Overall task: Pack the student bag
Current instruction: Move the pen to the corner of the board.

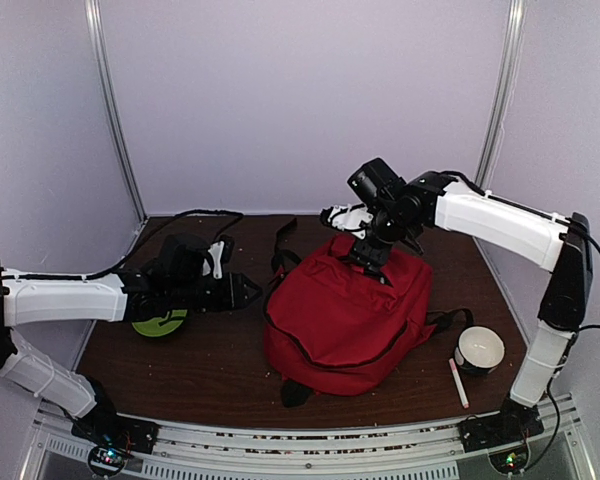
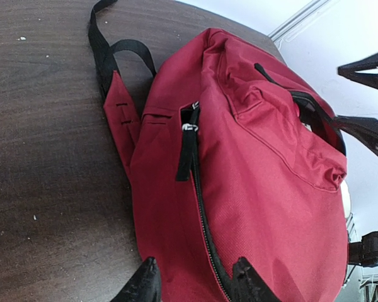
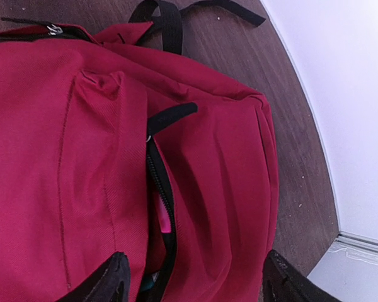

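Nearest you, the dark wooden table (image 1: 210, 365) has bare wood along its near edge left of centre. On the near right, a thin white pen (image 1: 459, 382) lies just beside a round dark bowl with a white inside (image 1: 478, 350), close to the right arm's base.

The large red fabric backpack (image 1: 345, 315) lies flat in the middle of the table. Its near end stops short of the table edge, and a dark strap loops out toward the bowl.

To its left, a strip of bare wood separates it from a flat green disc (image 1: 160, 323), which your left arm half covers. The left gripper (image 2: 195, 286) points at the bag's left side, jaws parted and empty.

Farther back, the right gripper (image 3: 198, 283) hangs over the bag's far end above an unzipped pocket. Its jaws are spread wide and released, gripping nothing. Beyond the bag, black straps (image 1: 283, 245) reach toward the table's far edge, near the back wall.

Inside the pocket a pink thing (image 3: 166, 221) shows, but you see too little to identify it. The disc's markings are mostly hidden. Both wrist views cut the fingers off at the frame's bottom.
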You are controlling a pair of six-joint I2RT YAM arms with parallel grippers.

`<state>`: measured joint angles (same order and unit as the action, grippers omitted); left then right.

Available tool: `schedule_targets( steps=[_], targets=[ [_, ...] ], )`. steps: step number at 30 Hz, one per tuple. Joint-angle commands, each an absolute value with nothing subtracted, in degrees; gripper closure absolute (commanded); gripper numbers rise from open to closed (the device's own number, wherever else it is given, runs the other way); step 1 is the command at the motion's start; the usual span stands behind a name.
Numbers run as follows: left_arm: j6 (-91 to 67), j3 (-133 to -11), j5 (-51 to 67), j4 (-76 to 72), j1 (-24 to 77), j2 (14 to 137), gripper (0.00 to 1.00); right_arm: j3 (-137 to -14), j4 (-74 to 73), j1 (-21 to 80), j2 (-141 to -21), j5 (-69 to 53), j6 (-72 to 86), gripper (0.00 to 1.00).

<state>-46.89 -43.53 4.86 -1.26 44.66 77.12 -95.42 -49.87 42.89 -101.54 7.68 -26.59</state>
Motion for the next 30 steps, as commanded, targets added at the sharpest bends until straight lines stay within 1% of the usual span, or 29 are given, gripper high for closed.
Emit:
schedule_targets(
  steps=[1,4,8,12,15,16,18,20,22,25,30],
  targets=[
    [-46.3,-42.5,4.2,-3.4,44.4,75.5,0.58,-97.7,-51.0,41.0,-106.9,9.9,-26.7,0.29],
    [-46.2,-42.4,3.9,-3.1,44.4,75.3,0.58,-97.4,-49.9,41.0,-108.9,11.4,-27.1,0.3],
    [-46.2,-42.4,3.9,-2.9,44.4,75.3,0.58,-96.9,-48.2,40.9,-111.2,17.2,-27.4,0.32],
    [-46.3,-42.1,3.7,-3.1,44.5,75.3,0.58,-95.9,-46.4,40.5,-110.2,19.2,-26.2,0.33],
    [-46.3,-42.3,3.8,-3.3,44.4,75.6,0.58,-96.4,-50.1,40.6,-106.3,11.6,-26.1,0.33],
    [-46.2,-42.4,3.8,-3.2,44.4,75.7,0.58,-96.3,-53.5,40.6,-103.7,6.4,-26.4,0.33],
    [-45.9,-42.8,3.8,-3.0,44.4,75.9,0.58,-94.4,-56.8,40.5,-98.5,0.7,-26.3,0.33],
    [-45.5,-43.2,3.6,-2.7,44.4,76.1,0.58,-91.1,-59.9,40.5,-92.9,-3.5,-28.5,0.31],
    [-45.2,-43.7,3.5,-2.5,44.4,76.4,0.58,-86.5,-62.8,40.5,-87.7,-5.2,-31.9,0.29],
    [-44.8,-44.6,3.9,-2.5,44.4,77.4,0.58,-76.3,-66.2,40.1,-80.3,-5.9,-40.3,0.29],
    [-44.3,-46.2,4.7,-2.3,44.4,79.3,0.58,-59.4,-73.8,40.6,-69.7,-5.9,-60.5,0.31]
  ],
)
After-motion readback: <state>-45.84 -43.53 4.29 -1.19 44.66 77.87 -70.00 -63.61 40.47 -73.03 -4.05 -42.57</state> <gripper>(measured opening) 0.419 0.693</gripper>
